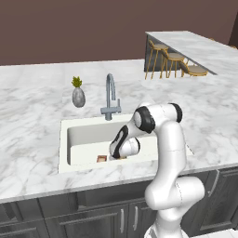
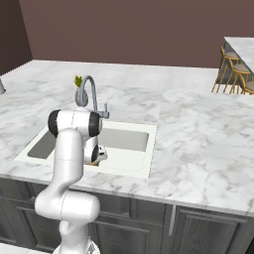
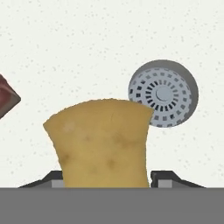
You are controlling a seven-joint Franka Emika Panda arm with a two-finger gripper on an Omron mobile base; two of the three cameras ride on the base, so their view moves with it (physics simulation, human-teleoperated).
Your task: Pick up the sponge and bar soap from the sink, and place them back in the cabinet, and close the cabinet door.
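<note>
While the arm reached into the sink, the gripper was clenched on the sponge.
The bar soap lay on the basin floor just beside; nothing was stored yet.

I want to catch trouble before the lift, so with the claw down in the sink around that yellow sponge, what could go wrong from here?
1. The sponge looks pinched in at the bottom between the fingertips; being soft, it may slip out on the lift.
2. The bar soap lies close beside it, apart, and could be nudged.
3. The claw works near the sink's front wall, with the faucet behind; a careless rise might clip either.
</note>
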